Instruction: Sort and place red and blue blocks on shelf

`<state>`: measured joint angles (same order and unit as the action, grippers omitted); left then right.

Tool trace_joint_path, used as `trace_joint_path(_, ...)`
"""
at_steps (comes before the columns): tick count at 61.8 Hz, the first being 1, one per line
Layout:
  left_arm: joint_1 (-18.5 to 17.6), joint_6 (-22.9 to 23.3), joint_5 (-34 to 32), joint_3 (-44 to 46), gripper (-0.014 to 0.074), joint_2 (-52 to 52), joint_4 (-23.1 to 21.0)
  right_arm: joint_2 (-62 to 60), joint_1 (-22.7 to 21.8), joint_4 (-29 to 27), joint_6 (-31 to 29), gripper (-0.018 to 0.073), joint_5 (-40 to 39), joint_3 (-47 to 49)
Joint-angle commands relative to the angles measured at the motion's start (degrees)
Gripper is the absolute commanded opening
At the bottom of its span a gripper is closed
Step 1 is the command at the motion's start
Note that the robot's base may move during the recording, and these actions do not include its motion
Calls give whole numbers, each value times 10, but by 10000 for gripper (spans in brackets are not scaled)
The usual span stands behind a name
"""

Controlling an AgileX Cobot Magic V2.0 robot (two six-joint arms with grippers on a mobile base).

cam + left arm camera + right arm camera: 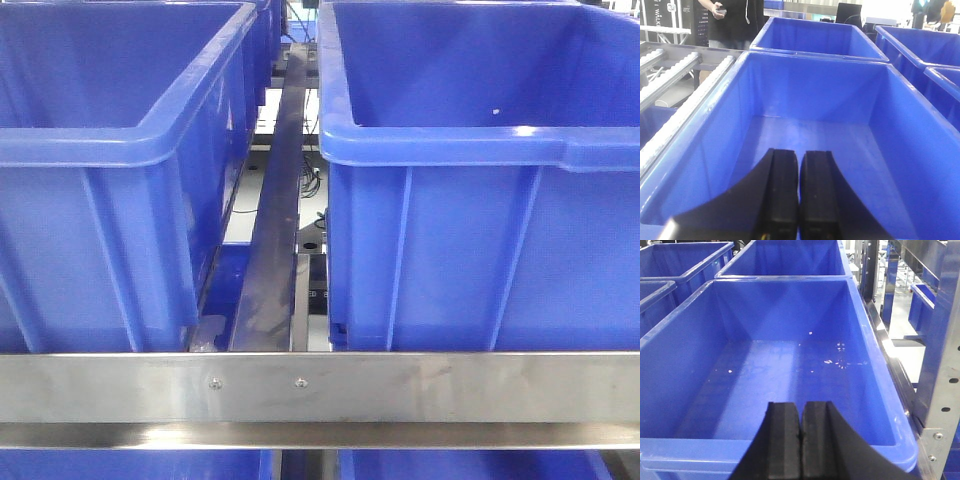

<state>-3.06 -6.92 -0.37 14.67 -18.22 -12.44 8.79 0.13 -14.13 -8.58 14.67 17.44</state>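
The left gripper (799, 192) hangs over a large blue bin (810, 100) with its jaws pressed together on nothing, and the right gripper (801, 440) does the same over another blue bin (785, 360). Both bins sit on the shelf (320, 385) of steel rails; neither the red nor the blue block shows in any view.

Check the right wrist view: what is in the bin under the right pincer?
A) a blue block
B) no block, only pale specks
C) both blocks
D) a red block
B: the bin below the closed right pincer shows a bare blue floor with small pale specks.
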Motion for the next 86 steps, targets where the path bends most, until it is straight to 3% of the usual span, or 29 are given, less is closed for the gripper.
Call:
trace_joint_path(1,1,2,-43,17,123,-3,-3,6,-4,-4,-4,68,-45,17)
trace_joint_path(15,1,2,-43,17,123,-3,-3,6,-4,6,-4,68,-47,3)
trace_joint_path(22,1,2,-43,17,123,-3,-3,-1,-4,92,-4,68,-77,-29)
trace_joint_path(25,1,2,-43,17,123,-3,-3,-9,-4,104,-4,68,-100,-45)
trace_joint_path(34,1,2,-43,17,123,-3,-3,-53,-1,96,-4,68,-162,-95)
trace_joint_path(47,1,2,-43,17,123,-3,-3,-105,-1,74,15,68,-171,-181)
trace_joint_path(53,1,2,-43,17,123,-3,-3,-106,-1,75,48,68,-131,-179)
trace_joint_path(86,1,2,-43,17,123,-3,-3,-106,-1,77,48,68,-131,-179)
